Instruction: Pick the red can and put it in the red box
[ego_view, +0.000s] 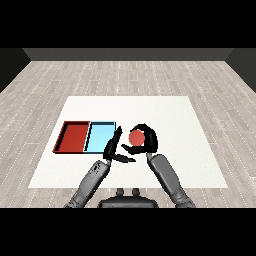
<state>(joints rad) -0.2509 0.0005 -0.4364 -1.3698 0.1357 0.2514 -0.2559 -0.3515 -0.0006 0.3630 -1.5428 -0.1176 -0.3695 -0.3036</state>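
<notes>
Grey wood-plank flooring surrounds a white table. On the table's left side lies a red tray, and a light blue tray lies touching its right edge. Just right of the blue tray, the robot's left hand stands with its fingers straight and spread, holding nothing. Beside it, to the right, the right hand curls its fingers and thumb round a red can, right of both trays.
</notes>
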